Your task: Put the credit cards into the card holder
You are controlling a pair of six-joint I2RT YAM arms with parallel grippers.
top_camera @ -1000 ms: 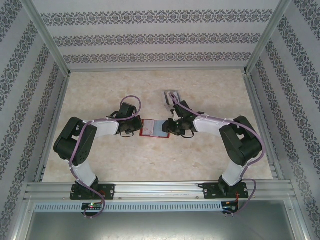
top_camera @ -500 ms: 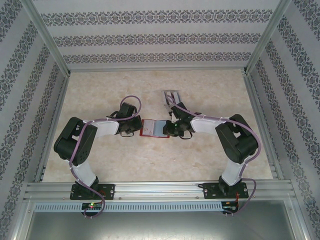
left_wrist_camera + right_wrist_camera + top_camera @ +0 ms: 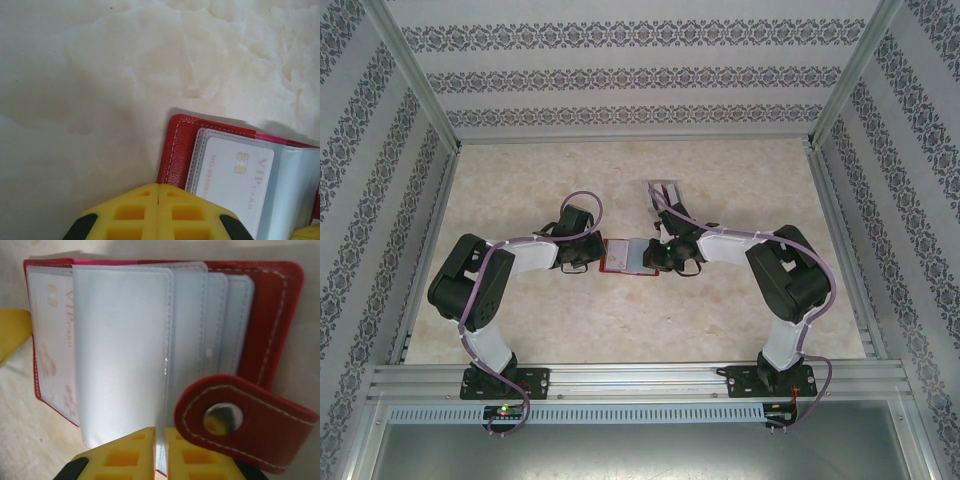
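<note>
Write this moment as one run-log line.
card holder: open | VIP card: in pocket | left gripper: shut, at red cover edge | right gripper: part open, at clear sleeve

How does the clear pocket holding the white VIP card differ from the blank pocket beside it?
The clear plastic pocket holding the white VIP card is filled; the blank clear plastic pocket beside it looks empty. The card pocket lies against the red leather-like wallet cover; the blank pocket overlaps it in front, its lower edge reaching the right tool. Both are stitched sleeves of one wallet.

Lab booth: aluminium frame [image 3: 415, 85], wallpapered walls [image 3: 640, 70]
</note>
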